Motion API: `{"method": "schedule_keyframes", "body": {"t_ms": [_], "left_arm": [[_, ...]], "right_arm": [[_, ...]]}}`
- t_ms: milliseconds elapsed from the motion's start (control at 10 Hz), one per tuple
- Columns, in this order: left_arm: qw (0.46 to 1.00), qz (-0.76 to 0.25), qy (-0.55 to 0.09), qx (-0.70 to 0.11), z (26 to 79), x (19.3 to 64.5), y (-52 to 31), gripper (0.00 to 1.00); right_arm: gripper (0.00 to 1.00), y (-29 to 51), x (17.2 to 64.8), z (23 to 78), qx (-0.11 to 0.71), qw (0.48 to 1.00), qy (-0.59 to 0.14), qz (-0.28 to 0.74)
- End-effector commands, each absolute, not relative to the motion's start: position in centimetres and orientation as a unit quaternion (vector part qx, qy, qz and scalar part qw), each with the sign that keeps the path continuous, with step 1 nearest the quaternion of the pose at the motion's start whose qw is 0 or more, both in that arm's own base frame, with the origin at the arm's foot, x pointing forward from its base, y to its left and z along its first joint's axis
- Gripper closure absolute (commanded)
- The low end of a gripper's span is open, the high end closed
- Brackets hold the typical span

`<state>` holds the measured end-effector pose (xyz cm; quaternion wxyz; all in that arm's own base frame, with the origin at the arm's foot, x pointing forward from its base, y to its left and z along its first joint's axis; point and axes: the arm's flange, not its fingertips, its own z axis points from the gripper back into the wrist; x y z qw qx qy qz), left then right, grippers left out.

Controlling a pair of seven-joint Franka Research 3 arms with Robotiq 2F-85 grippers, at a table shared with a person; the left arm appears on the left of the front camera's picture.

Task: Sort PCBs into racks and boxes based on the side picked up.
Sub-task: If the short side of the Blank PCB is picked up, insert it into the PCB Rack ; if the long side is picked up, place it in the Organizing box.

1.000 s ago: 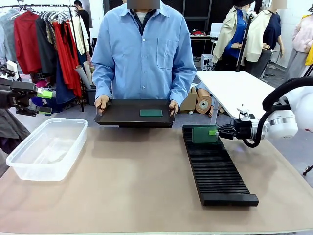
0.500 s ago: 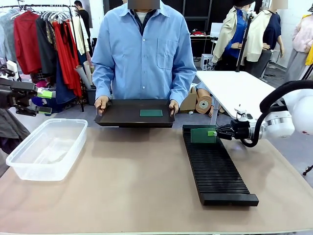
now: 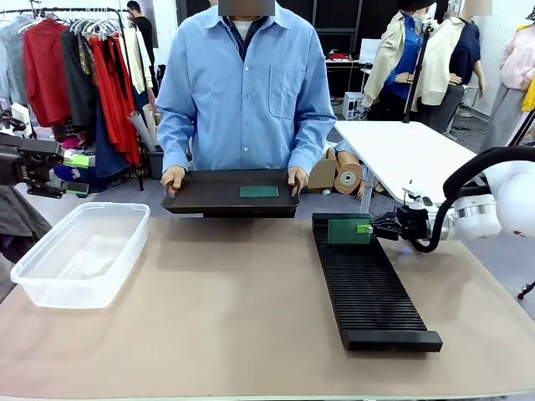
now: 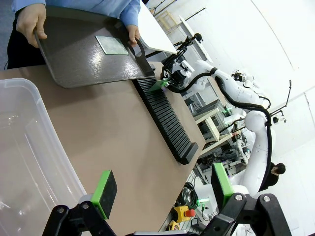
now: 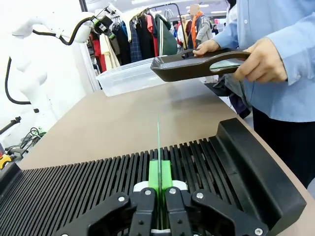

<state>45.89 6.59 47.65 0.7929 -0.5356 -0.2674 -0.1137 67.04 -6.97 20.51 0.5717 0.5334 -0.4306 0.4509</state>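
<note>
My right gripper (image 3: 368, 227) is shut on a green PCB (image 3: 349, 230) that stands upright on edge in the slots at the far end of the black ribbed rack (image 3: 368, 288). The right wrist view has the PCB (image 5: 158, 142) edge-on between the closed fingers of my right gripper (image 5: 159, 182), above the rack (image 5: 74, 187). A second PCB (image 3: 258, 191) lies flat on the smooth black tray (image 3: 209, 196) the person holds with both hands. My left gripper (image 3: 79, 174) hangs open and empty at the far left, above the clear box (image 3: 79, 251).
In the left wrist view, the open left gripper (image 4: 162, 189) looks over the box (image 4: 24, 147), the tray (image 4: 83, 54) and the rack (image 4: 165, 118). A white table (image 3: 410, 150) stands behind on the right, and clothes racks on the left.
My right gripper has held the PCB nearly still in the rack's far slots. The left arm, the tray and the person's hands have stayed still.
</note>
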Motion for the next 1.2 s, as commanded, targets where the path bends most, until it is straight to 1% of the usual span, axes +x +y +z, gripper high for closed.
{"method": "schedule_keyframes", "body": {"t_ms": [0,300,400,500,800,900,1100], "left_arm": [[0.792,-0.114,-0.267,-0.537,47.7,45.9,6.6,0.0],[0.792,-0.114,-0.267,-0.537,47.7,45.9,6.6,0.0],[0.792,-0.114,-0.267,-0.537,47.7,45.9,6.6,0.0],[0.792,-0.114,-0.267,-0.537,47.7,45.9,6.6,0.0],[0.792,-0.114,-0.267,-0.537,47.7,45.9,6.6,0.0],[0.792,-0.114,-0.267,-0.537,47.7,45.9,6.6,0.0],[0.792,-0.114,-0.267,-0.537,47.7,45.9,6.6,0.0]], "right_arm": [[1.0,-7.7,68.0,19.8,0.532,0.593,-0.417,0.439],[1.0,-7.8,67.9,20.3,0.539,0.596,-0.412,0.429],[0.93,-7.9,67.9,20.4,0.541,0.597,-0.41,0.427],[0.75,-7.9,67.9,20.5,0.543,0.596,-0.41,0.427],[0.15,-8.0,67.9,20.9,0.548,0.589,-0.412,0.428],[0.0,-8.1,67.8,21.1,0.549,0.588,-0.413,0.427],[0.0,-8.5,67.6,21.6,0.55,0.589,-0.419,0.418]]}}
